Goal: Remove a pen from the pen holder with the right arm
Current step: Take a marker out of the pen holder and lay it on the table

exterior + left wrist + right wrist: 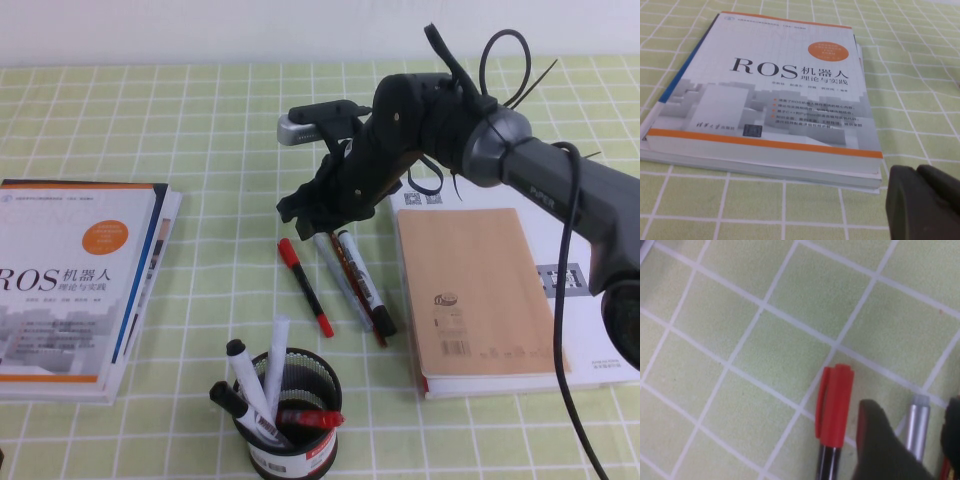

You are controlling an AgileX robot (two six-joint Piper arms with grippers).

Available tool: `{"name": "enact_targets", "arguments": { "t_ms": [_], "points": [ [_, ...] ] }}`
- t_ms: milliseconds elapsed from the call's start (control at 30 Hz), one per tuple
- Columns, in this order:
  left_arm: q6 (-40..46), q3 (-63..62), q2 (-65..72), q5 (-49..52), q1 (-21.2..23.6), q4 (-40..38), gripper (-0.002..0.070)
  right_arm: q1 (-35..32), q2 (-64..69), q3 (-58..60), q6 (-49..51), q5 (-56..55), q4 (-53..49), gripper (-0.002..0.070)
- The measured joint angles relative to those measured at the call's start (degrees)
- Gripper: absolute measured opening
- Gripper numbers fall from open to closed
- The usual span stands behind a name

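The black mesh pen holder stands at the front of the table with a black-capped marker, a white pen and a red pen in it. Behind it on the cloth lie a red-capped pen, a silver pen and a white marker. My right gripper hangs low over their far ends. Its fingers stand apart on either side of the silver pen, which rests on the table. My left gripper sits low beside the ROS book, fingers together.
A white ROS book lies at the left. A tan book lies on a white one at the right, close to the pens. Green checked cloth covers the table.
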Motion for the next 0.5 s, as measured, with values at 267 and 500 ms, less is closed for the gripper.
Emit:
{"name": "enact_targets", "arguments": {
  "t_ms": [267, 500],
  "points": [
    [0.0, 0.0, 0.0, 0.0, 0.0, 0.0, -0.0008, 0.43, -3.24, 1.12, 0.0, 2.28, -1.85, 0.0225],
    [0.0, 0.0, 0.0, 0.0, 0.0, 0.0, -0.0008, 3.65, -18.56, 15.35, -0.1, -1.25, -6.97, 0.0026]
  ]
}}
